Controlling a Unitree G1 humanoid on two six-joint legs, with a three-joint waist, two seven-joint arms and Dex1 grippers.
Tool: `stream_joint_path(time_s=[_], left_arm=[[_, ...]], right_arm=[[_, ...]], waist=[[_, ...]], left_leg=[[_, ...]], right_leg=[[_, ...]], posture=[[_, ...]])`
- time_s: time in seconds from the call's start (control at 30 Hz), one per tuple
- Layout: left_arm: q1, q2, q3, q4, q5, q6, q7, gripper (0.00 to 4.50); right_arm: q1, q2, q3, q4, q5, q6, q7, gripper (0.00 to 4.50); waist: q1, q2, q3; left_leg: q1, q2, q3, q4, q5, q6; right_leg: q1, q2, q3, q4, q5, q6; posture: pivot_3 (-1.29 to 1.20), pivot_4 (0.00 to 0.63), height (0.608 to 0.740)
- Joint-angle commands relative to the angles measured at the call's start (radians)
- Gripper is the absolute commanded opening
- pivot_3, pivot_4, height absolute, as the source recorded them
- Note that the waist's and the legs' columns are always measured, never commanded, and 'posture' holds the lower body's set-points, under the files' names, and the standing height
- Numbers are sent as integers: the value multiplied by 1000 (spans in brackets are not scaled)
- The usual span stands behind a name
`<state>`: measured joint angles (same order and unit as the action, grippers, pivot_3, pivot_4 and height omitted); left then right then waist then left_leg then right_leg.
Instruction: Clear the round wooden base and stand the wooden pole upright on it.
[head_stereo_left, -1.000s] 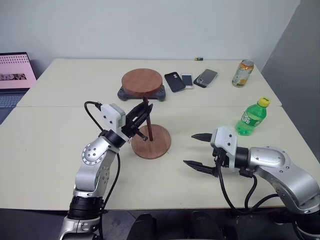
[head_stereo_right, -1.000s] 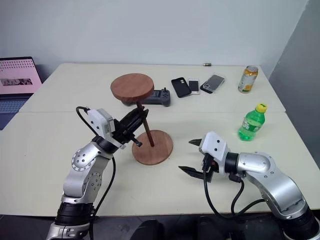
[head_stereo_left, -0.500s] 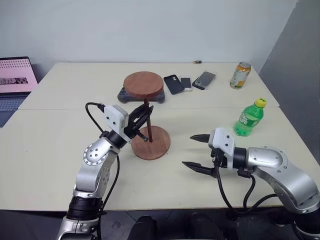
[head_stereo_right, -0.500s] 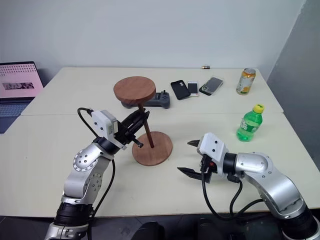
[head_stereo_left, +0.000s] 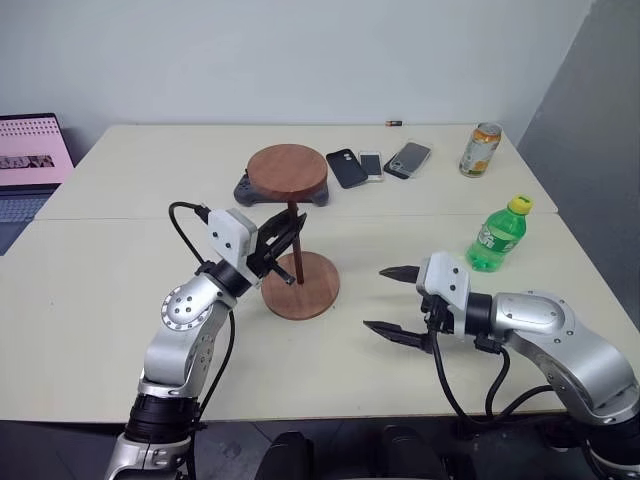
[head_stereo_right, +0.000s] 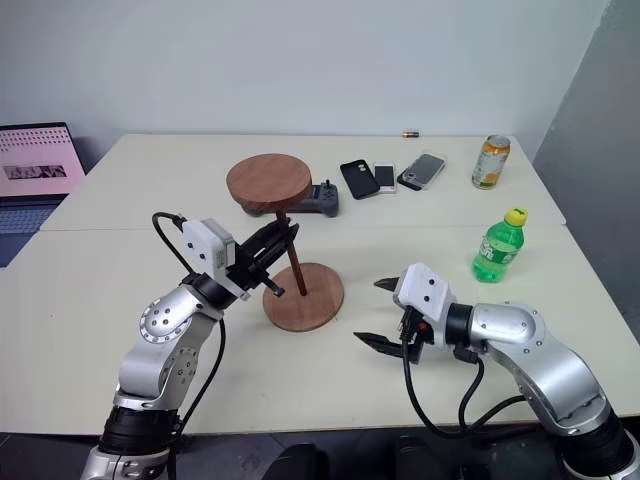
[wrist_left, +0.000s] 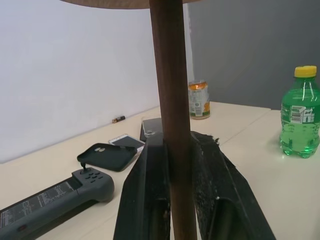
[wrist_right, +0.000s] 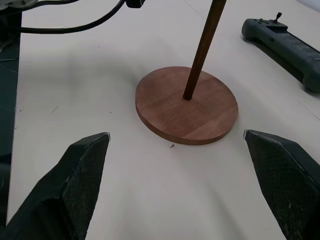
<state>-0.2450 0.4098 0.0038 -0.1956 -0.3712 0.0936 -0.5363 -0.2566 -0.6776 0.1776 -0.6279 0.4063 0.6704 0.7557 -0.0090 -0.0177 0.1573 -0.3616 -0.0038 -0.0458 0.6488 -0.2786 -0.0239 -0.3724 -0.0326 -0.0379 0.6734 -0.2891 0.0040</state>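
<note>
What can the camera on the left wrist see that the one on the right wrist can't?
The left wrist view alone has the left tool shut on the wooden pole, plus the green bottle, the can and the phones behind.

The right wrist view alone has the round wooden base, with the pole's foot at its centre hole, between the open right tool's fingers.

Both show the pole, the dark controller and the table.

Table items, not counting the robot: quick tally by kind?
Wooden pieces: 2, round wooden base, wooden pole
Phones: 3, black, white, grey
Drinks: 2, green bottle, can
Controller: 1
Laptop: 1
Small battery-like item: 1
Total: 10
</note>
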Motion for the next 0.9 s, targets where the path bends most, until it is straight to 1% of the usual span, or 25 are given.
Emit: stream_joint_path(time_s=[0.03,0.23,0.6,0.67,0.73,0.77,0.83,0.9], left_arm=[[39,58,-14,39,75,151,33,255],[25,62,-6,-8,56,229,58,255],[34,57,6,10,50,237,61,255],[34,56,6,7,40,237,52,957],[31,55,5,-7,33,241,43,1375],[29,55,3,-12,32,244,37,1606],[27,51,0,-22,30,249,25,2058],[24,49,-5,-29,24,256,9,2482]], right_arm=[[-17,5,-15,-19,-3,-17,-7,4500],[-17,10,-12,-16,-5,-21,-7,4500],[-23,20,-7,-10,-18,-27,-5,4500],[-23,21,-7,-8,-20,-28,-4,4500],[-21,21,-7,-8,-22,-28,-4,4500],[-20,21,-8,-8,-24,-28,-4,4500],[-17,22,-9,-10,-26,-28,-3,4500],[-16,23,-11,-9,-27,-27,-2,4500]], waist=[[0,0,0],[0,0,0],[1,-1,1],[1,0,1],[-1,1,5],[-1,-2,9],[7,-11,18],[11,-11,19]], left_leg=[[0,0,0,-1,0,0],[1,0,0,-3,0,0],[1,0,-1,-3,0,-1],[1,0,-1,-4,0,-1],[0,0,-1,-4,0,-1],[-1,0,0,-4,0,-1],[-7,1,-2,-4,1,-2],[-19,2,-4,-2,3,-5]], right_leg=[[0,0,0,0,0,0],[0,0,0,-2,0,0],[0,0,0,-3,0,0],[0,0,0,-3,0,0],[-1,0,0,-4,0,0],[-2,1,0,-4,0,0],[-7,1,-1,-4,0,0],[-16,2,-3,-5,1,0]], posture=[[0,150,740],[0,150,740],[0,150,740],[0,150,740],[0,150,740],[0,150,740],[0,150,740],[0,150,740]])
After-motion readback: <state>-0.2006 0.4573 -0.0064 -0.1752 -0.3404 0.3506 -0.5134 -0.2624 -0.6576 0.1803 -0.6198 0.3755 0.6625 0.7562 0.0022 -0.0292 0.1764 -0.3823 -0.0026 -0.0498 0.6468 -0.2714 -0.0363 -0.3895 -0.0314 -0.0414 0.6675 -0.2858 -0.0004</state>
